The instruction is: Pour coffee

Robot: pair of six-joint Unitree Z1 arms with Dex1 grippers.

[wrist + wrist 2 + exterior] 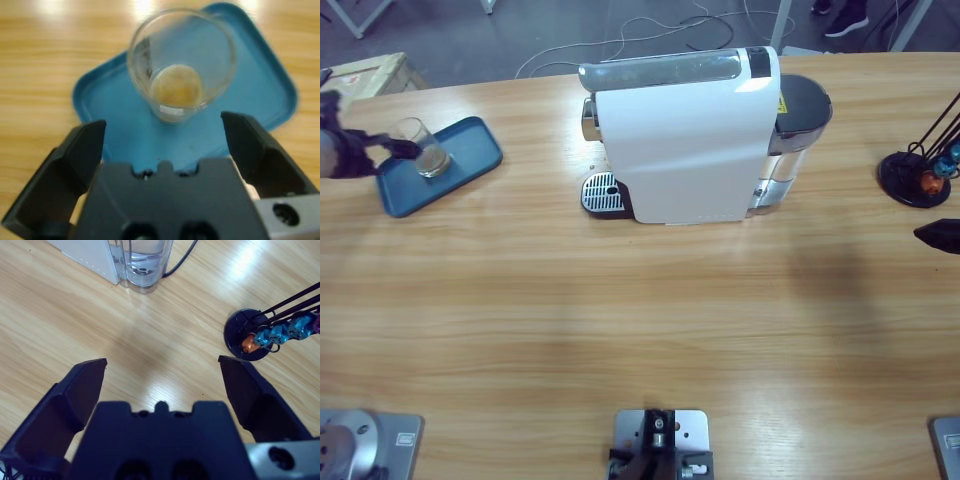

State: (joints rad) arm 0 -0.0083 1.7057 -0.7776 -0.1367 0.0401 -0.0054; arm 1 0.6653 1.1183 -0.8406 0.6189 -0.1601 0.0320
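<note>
Coffee in tumbler on blue tray, bench's far left corner. Left claw spread wide, just short of tumbler; grasp released. Right claw spread, idle near capsule stand.

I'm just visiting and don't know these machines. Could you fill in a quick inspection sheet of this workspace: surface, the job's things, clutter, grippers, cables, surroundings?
Surface: long wooden table, no spills seen.
Job's things: clear glass tumbler upright on a blue tray at the table's far left, with a thin layer of coffee at its bottom; white coffee machine at the back middle, its water tank part filled.
Clutter: black capsule stand holding blue and orange capsules, at the right.
Grippers: left gripper open, jaws just short of the tumbler, not touching; right gripper open over bare wood, holding nothing.
Cables: black cord behind the machine; loose cables on the floor.
Surroundings: grey floor, cardboard box, someone's shoes.
</note>
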